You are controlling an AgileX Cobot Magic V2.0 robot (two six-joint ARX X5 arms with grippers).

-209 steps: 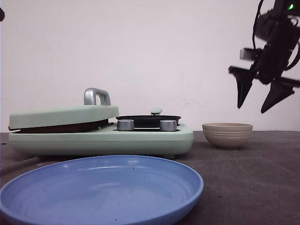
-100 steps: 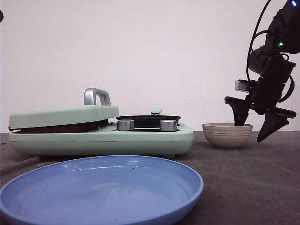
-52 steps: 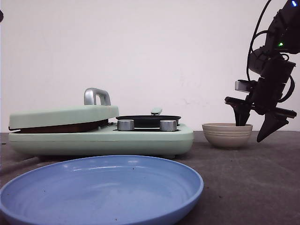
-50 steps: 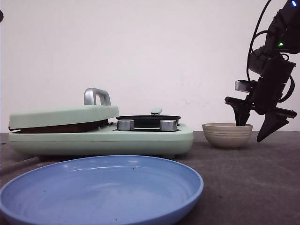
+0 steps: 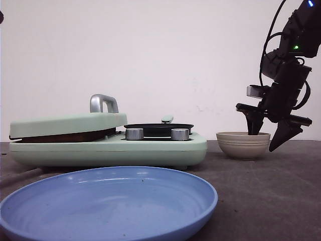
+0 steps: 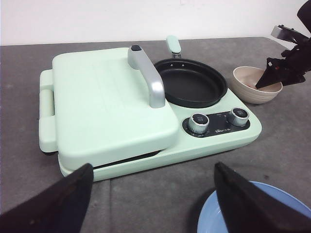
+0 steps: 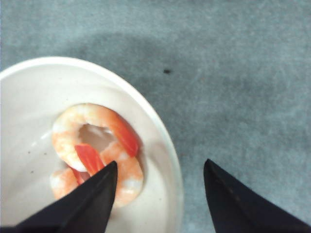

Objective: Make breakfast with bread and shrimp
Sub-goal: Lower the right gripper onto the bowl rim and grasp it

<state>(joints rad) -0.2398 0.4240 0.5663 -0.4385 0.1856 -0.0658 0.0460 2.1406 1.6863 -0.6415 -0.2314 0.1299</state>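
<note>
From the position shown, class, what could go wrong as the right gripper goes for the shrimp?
1. The open right gripper straddles the bowl rim, one finger inside, one outside; closing may pinch or tip the bowl.
2. The shrimp lie curled together beside the inner finger, so it could miss them.

From my feed I see a plain white wall (image 5: 150,55) filling the back of the scene, bare apart from a few faint scuffs. Below it runs a dark grey tabletop (image 5: 261,196) with a matte, slightly mottled surface. The light is even and soft, casting only weak shadows.
</note>
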